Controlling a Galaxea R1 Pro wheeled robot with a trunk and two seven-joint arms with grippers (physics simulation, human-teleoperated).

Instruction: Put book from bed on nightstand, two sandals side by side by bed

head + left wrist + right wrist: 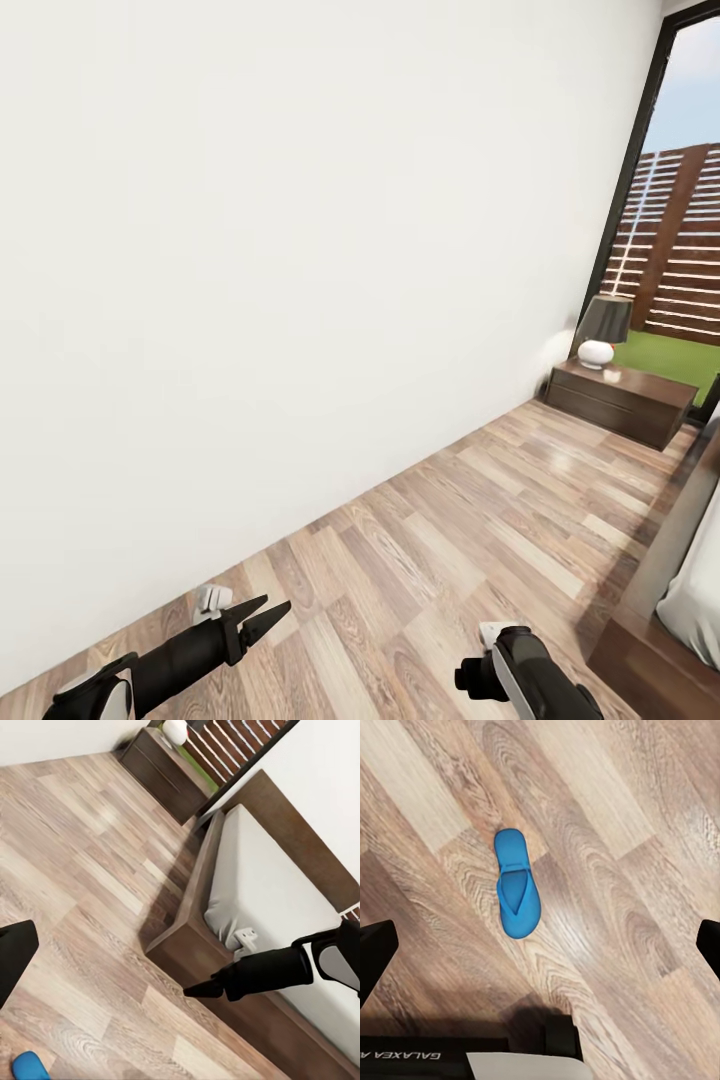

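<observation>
One blue sandal (516, 886) lies flat on the wood-plank floor (470, 540) under your right gripper (540, 945), whose fingers stand spread wide and empty. Your left gripper (262, 617), at seven o'clock in the head view, has its fingers spread wide, holding nothing. At four o'clock sits the bed (690, 580) with its grey mattress; at three o'clock, the nightstand (620, 400) carries a lamp (603, 330). The same blue sandal (30, 1066) shows in your left wrist view.
</observation>
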